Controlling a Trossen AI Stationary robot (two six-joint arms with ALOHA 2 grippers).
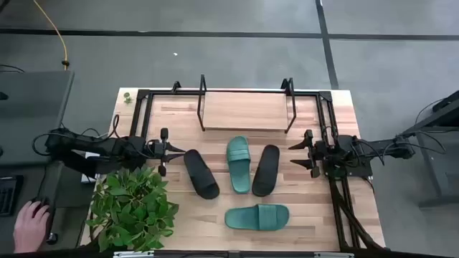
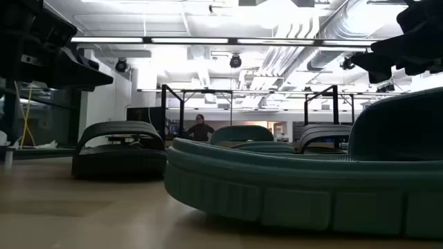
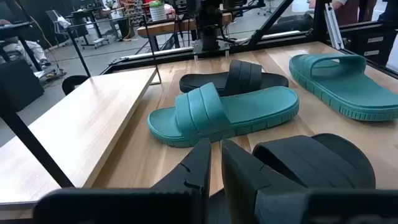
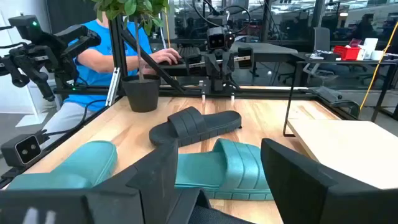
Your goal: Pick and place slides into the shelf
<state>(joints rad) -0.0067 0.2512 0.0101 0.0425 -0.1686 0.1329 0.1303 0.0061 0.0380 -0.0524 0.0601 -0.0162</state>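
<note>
Four slides lie sole-down on the wooden table in front of the shelf [image 1: 244,111], whose light board stands between black end frames. In the high view there is a black slide [image 1: 201,173], a teal slide [image 1: 239,163], a second black slide [image 1: 266,169], and a second teal slide [image 1: 257,216] lying crosswise near the near edge. My left gripper [image 1: 163,149] hovers just left of the left black slide [image 3: 311,162] with its fingers close together [image 3: 215,168]. My right gripper [image 1: 298,154] waits open [image 4: 227,180] to the right of the slides. Neither touches anything.
A potted plant [image 1: 133,208] stands on the table's near left corner, close to my left arm. Black frame rails [image 1: 143,115] run along the table's left, right and far sides. A person's hand [image 1: 29,222] rests beside the table, and a person in blue [image 4: 93,56] sits beyond it.
</note>
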